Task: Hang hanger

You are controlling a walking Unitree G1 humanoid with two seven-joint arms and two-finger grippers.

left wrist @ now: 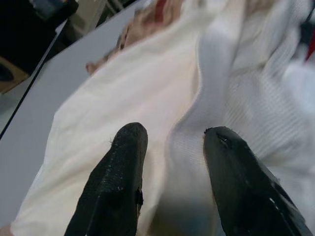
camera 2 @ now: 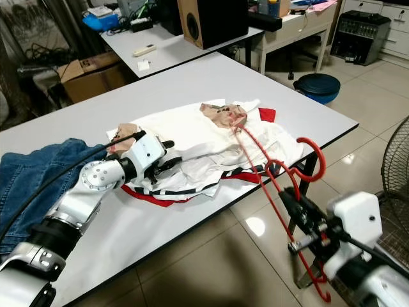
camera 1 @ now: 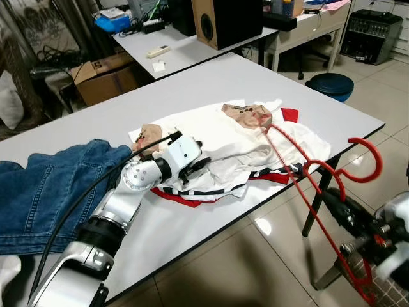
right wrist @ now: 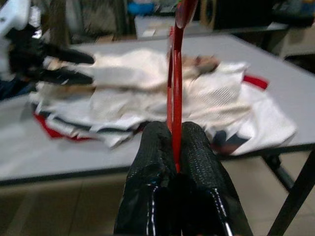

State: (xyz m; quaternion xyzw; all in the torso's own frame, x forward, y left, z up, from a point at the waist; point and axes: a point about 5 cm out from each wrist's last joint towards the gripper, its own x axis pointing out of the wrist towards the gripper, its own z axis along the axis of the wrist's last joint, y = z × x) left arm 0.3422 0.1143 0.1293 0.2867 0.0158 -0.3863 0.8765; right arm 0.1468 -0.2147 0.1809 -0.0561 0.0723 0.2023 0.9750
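Observation:
A red plastic hanger [camera 1: 300, 176] slants from the collar of the white shirt pile [camera 1: 223, 137] down past the table's front right edge, with its hook [camera 1: 370, 160] out over the floor. My right gripper [right wrist: 174, 130] is shut on the hanger's shoulder, off the table near the front right corner [camera 2: 300, 208]. My left gripper [camera 1: 203, 163] lies on the left side of the shirts. It is open, with its fingers [left wrist: 123, 167] on either side of a raised fold of white cloth.
A blue denim jacket [camera 1: 45, 185] lies on the grey table [camera 1: 192, 83] to the left of the shirts. A second table with a speaker [camera 1: 223, 22] stands behind. A cardboard box [camera 1: 105, 77], a blue round object [camera 1: 329, 84] and a fan [camera 2: 396, 160] stand around.

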